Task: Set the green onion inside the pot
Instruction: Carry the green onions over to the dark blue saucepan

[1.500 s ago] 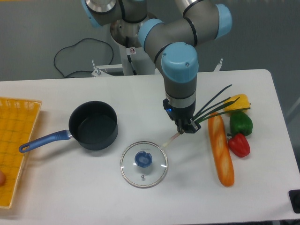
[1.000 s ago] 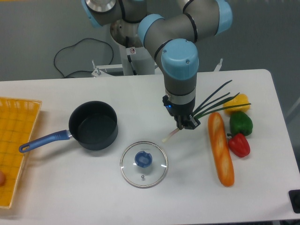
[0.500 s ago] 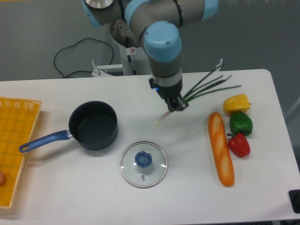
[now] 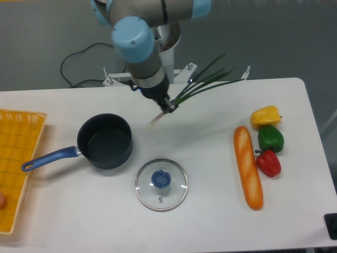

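Note:
My gripper [image 4: 169, 107] is shut on the green onion [image 4: 202, 85] near its whitish root end and holds it in the air above the table. The whitish end [image 4: 155, 122] points down-left, and the dark green leaves fan out up-right behind the arm. The pot [image 4: 105, 140], dark navy with a long blue handle [image 4: 48, 158], stands on the table to the left and below the gripper. The onion's root end is to the right of the pot's rim, apart from it.
A round glass lid with a blue knob [image 4: 161, 184] lies in front of the pot. A baguette [image 4: 248, 166], a yellow pepper [image 4: 265, 116], a green pepper [image 4: 270, 138] and a red pepper [image 4: 269, 162] lie at the right. A yellow basket [image 4: 16, 158] sits at the left edge.
The gripper has carried the green onion to the left, toward the pot. Nothing else has moved.

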